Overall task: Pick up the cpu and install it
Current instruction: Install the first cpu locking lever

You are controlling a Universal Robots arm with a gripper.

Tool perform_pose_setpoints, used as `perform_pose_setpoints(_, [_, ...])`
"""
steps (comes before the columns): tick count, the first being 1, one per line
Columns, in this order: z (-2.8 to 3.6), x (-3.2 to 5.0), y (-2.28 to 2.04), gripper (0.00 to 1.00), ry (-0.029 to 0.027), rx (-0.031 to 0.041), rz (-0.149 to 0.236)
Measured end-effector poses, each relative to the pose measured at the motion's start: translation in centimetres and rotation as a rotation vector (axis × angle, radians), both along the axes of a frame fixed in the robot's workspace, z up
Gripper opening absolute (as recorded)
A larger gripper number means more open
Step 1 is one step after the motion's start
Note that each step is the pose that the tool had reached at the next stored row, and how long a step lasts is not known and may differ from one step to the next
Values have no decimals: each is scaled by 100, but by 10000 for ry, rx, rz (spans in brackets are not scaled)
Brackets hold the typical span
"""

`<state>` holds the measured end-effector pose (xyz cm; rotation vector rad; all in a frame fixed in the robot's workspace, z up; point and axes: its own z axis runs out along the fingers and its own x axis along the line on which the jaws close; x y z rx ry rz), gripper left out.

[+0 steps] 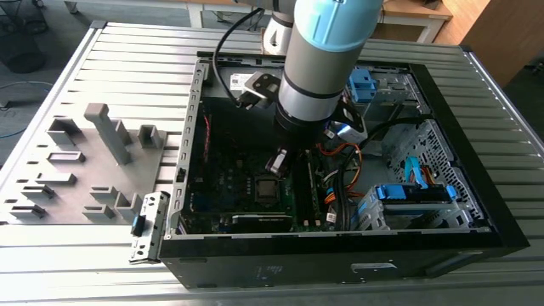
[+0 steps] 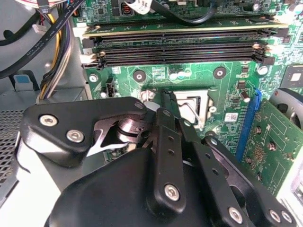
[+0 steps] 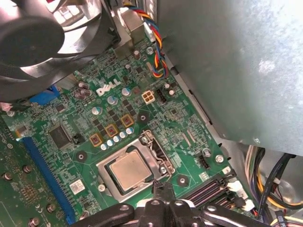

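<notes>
The cpu sits in its socket frame on the motherboard; the gripper hovers at its one o'clock, fingers seemingly together, holding nothing.

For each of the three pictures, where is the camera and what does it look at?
Exterior view: off the arm, above, looking down into the open computer case; the arm reaches in.
First wrist view: on the arm, looking at the motherboard with the cpu lying in its socket; the gripper sits nearby.
Second wrist view: on the arm, looking past the gripper at the socket.
Both wrist views share motherboard and gripper.
</notes>
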<state>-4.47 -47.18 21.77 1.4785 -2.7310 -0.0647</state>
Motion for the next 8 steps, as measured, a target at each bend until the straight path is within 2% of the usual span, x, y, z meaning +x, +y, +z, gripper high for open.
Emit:
perform_pose_setpoints(3, [-9, 0, -5, 10, -1, -22, 0])
perform_pose_setpoints(8, [-50, -3, -9, 10, 0, -125, 15])
